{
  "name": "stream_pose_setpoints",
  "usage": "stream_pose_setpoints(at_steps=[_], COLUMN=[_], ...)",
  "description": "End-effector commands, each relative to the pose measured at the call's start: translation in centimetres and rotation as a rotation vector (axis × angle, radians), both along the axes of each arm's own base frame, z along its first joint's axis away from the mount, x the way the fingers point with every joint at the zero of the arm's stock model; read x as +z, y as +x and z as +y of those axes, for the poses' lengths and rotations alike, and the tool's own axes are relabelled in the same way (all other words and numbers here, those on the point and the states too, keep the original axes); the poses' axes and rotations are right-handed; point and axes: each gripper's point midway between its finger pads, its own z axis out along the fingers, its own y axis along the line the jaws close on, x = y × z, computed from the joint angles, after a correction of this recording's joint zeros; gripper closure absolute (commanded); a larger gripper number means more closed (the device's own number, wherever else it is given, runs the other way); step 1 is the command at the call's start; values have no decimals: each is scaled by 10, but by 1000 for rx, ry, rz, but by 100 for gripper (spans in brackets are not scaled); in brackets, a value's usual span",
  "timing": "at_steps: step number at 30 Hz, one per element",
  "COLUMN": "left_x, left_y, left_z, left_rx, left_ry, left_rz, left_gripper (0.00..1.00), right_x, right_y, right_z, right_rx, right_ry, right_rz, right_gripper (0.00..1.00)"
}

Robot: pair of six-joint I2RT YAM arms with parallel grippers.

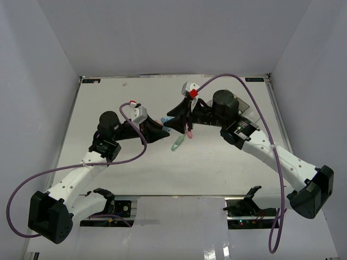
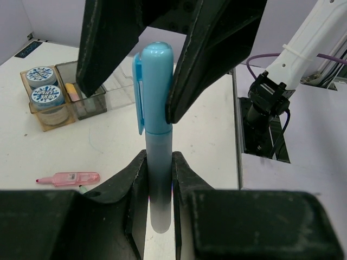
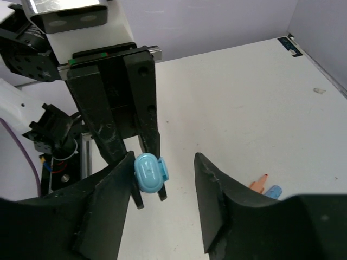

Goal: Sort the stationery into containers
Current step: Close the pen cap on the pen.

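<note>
A light blue pen (image 2: 157, 108) stands upright in my left gripper (image 2: 159, 157), which is shut on its lower barrel. My right gripper (image 3: 164, 162) straddles the pen's cap (image 3: 150, 172): one finger touches it and the other stands well apart, so it is open. In the top view both grippers meet at mid-table, left (image 1: 162, 130) and right (image 1: 176, 122). The containers (image 2: 32, 116) sit at the back right, with two blue-and-white rolls (image 2: 42, 76) in the amber tray. A yellow-orange piece (image 2: 71, 91) lies in the grey tray (image 2: 89, 105).
A pink piece (image 2: 70, 177) lies on the table right of my left gripper, with a green piece (image 1: 177, 143) beside it. An orange piece (image 3: 259, 183) and a blue piece (image 3: 274, 190) lie beyond my right finger. The right arm's base (image 2: 265, 97) stands to the right.
</note>
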Motion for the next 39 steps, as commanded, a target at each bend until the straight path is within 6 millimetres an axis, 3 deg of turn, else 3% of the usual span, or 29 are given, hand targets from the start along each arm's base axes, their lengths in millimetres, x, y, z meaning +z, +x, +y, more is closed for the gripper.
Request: stream_pose_setpoints(at_steps=[1,5,11,18,30,39], left_x=[17,18,23,36,87,98], left_y=[-7,-9,-14,-17,-18,-16], left_z=[0,0,-2,-6,-6,-7], left_rx=[-35,-43,-80,-139,-143,-151], left_ry=[-24,-29,-44,-52,-109,-107], left_rz=[-64,-70,-75,-77,-219,-277], left_gripper=[89,89,93,100,100,100], right_x=[23,13,-5,-37,-84,-117], right_y=[-6,-7,-10,-15,-25,-32], right_z=[2,3,4,1,-9,-14], right_rx=[41,53,76,109,136,158], right_ry=[47,38,5,-96,-219,-308], right_rz=[-38,-25,0,12,107,197], right_gripper=[48,68,87,91,92,92])
